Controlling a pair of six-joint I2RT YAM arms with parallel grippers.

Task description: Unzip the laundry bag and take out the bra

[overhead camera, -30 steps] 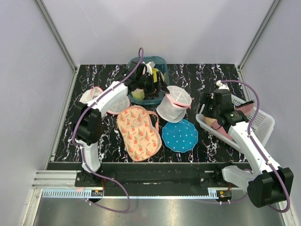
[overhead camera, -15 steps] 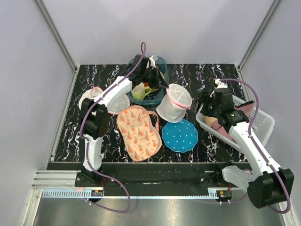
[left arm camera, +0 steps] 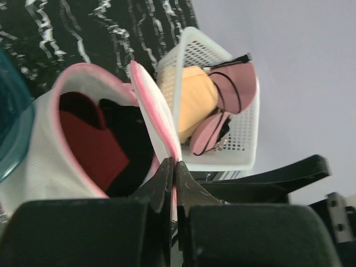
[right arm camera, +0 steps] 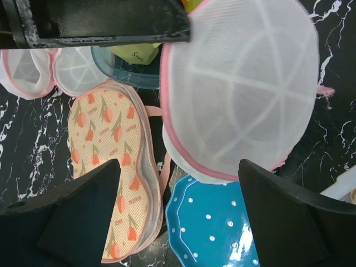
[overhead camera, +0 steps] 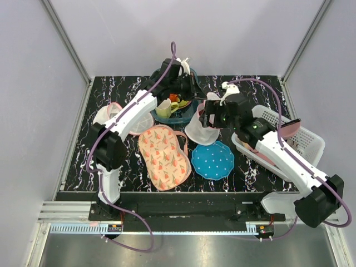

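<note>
Left wrist view: left gripper (left arm camera: 173, 167) pinches the laundry bag (left arm camera: 30, 175) rim, bra (left arm camera: 122, 144) inside at ten o'clock (right gripper (right arm camera: 179, 167) spread wide).

- Overhead view: bright, even, diffuse light from above; the pale walls show no hard shadows.
- The arms cast only faint, soft shadows on the dark marbled counter (overhead camera: 78, 144). The metal rail (overhead camera: 183, 245) at the near edge carries a dull sheen.
- This view is sharp throughout; the corner posts lean outward, a mild wide-angle effect.
- Left wrist view: the left pincer (left arm camera: 173, 164) is a black, out-of-focus mass low in the frame. The laundry bag (left arm camera: 33, 161) is soft-edged, its inside in deep shadow. The white basket (left arm camera: 245, 139) farther off is crisper.
- Right wrist view: the bag's white mesh is bright, close to washed out. The right pincer (right arm camera: 175, 167) shows as featureless dark silhouettes, and the counter's veins are sharp.
</note>
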